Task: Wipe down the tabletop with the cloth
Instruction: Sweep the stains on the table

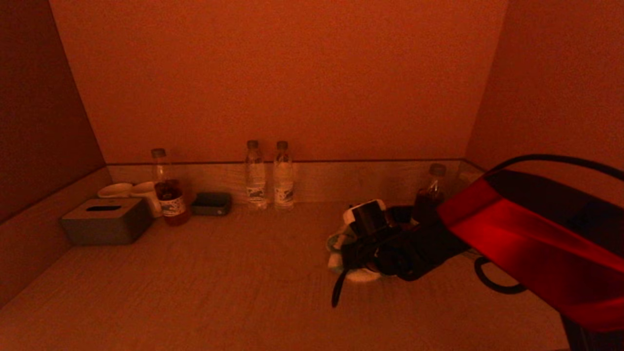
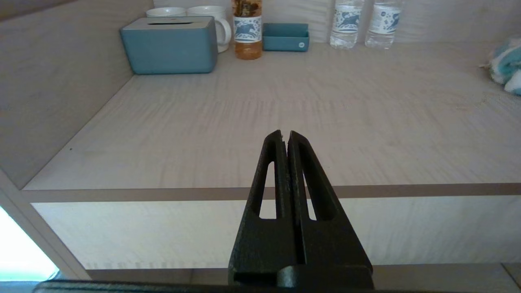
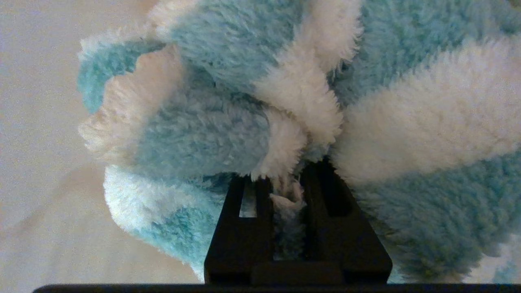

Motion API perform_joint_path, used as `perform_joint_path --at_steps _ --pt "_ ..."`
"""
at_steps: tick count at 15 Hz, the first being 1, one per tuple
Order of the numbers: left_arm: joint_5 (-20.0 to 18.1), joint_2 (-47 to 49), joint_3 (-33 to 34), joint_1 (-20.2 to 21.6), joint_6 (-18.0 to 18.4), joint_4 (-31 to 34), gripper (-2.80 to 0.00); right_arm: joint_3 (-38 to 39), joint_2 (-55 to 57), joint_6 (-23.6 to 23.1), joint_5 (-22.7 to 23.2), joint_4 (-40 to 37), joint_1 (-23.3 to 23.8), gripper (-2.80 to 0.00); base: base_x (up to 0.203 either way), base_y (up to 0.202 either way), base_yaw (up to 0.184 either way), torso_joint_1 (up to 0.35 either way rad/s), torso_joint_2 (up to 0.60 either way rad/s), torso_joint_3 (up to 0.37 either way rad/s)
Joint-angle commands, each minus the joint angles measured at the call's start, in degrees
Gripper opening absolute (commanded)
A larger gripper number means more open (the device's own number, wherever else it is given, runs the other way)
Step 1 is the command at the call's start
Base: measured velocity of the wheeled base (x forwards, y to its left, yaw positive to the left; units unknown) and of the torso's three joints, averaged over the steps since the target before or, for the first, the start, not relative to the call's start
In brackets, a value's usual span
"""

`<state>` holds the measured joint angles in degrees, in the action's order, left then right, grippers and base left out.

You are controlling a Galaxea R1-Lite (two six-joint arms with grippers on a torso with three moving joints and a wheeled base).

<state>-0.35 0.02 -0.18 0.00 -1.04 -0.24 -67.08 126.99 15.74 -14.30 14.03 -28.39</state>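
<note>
The cloth (image 3: 228,134) is fluffy, with blue and white stripes, and lies bunched on the pale wood tabletop (image 1: 219,282) right of centre. In the head view it (image 1: 336,253) peeks out from under my right gripper (image 1: 358,258). My right gripper (image 3: 287,183) is shut on a fold of the cloth, pressing it down on the tabletop; its fingertips are buried in the pile. My left gripper (image 2: 284,135) is shut and empty, parked before the table's front edge; it does not show in the head view. The cloth's edge shows at the far right of the left wrist view (image 2: 506,67).
Along the back wall stand a tissue box (image 1: 105,220), two white mugs (image 1: 139,192), a tea bottle (image 1: 168,192), a small tray (image 1: 212,203) and two water bottles (image 1: 268,175). Another bottle (image 1: 431,192) stands just behind my right gripper. Walls close both sides.
</note>
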Motion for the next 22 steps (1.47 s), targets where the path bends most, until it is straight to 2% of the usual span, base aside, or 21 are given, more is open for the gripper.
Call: perform_joint_path --at_steps 1,3,5,8,13,18,22 --pt "0.0 0.0 0.0 -0.1 0.0 0.0 -2.8 -0.2 0.7 -0.1 0.0 0.0 -1.6 -2.8 0.0 0.0 0.0 0.0 0.0 0.0" --pt "0.0 0.0 0.0 0.0 0.0 0.0 -2.8 -0.2 0.8 -0.1 -0.1 0.0 -1.7 -2.8 0.0 0.0 0.0 0.0 0.0 0.0" --pt "0.0 0.0 0.0 -0.1 0.0 0.0 -2.8 -0.2 1.0 -0.3 -0.5 0.0 -5.2 -2.8 0.0 0.0 0.0 0.0 0.0 0.0" --pt "0.0 0.0 0.0 -0.1 0.0 0.0 -2.8 -0.2 1.1 -0.4 -0.6 -0.1 -5.5 -2.8 0.0 0.0 0.0 0.0 0.0 0.0" --pt "0.0 0.0 -0.1 -0.1 0.0 0.0 -2.8 -0.9 1.1 -0.7 -0.8 -0.2 -12.1 -2.8 0.0 0.0 0.0 0.0 0.0 0.0" --pt "0.0 0.0 0.0 0.0 0.0 0.0 -2.8 -1.2 1.6 -0.8 -0.8 -0.1 -13.4 -2.8 0.0 0.0 0.0 0.0 0.0 0.0" --pt "0.0 0.0 0.0 0.0 0.0 0.0 -2.8 -4.7 3.6 -1.2 -0.8 -0.6 -15.0 -2.8 0.0 0.0 0.0 0.0 0.0 0.0"
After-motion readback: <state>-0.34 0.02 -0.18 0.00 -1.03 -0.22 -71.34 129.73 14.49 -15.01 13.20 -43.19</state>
